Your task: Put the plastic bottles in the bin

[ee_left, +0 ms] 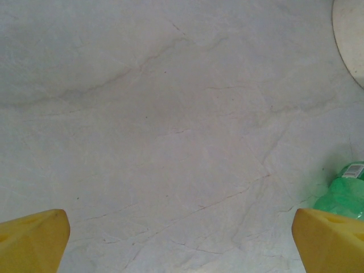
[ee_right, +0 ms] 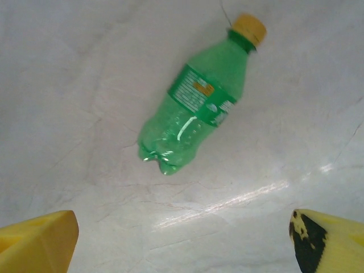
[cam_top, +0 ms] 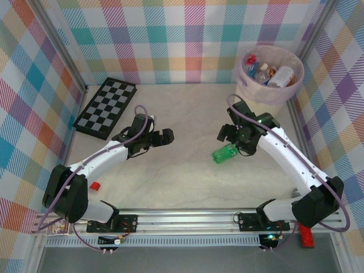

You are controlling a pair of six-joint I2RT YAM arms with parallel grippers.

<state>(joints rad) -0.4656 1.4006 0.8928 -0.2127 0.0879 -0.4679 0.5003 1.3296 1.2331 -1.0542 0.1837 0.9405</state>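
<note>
The green bottle (cam_top: 226, 153) lies on its side on the marble table (cam_top: 187, 182) at 6 o'clock of the right gripper (cam_top: 223, 133), whose yellow fingers (ee_right: 34, 242) stand spread wide, clear of it. The bin (cam_top: 267, 94), at 1 o'clock from that bottle with the right wrist between, holds several bottles (cam_top: 266, 74). The left gripper (cam_top: 165, 136), also spread wide, hangs at 9 o'clock, with a checkerboard (cam_top: 106, 108) beyond at 10 o'clock.

left gripper (cam_top: 165, 136) jaws wide apart | right gripper (cam_top: 224, 134) jaws spread
</note>
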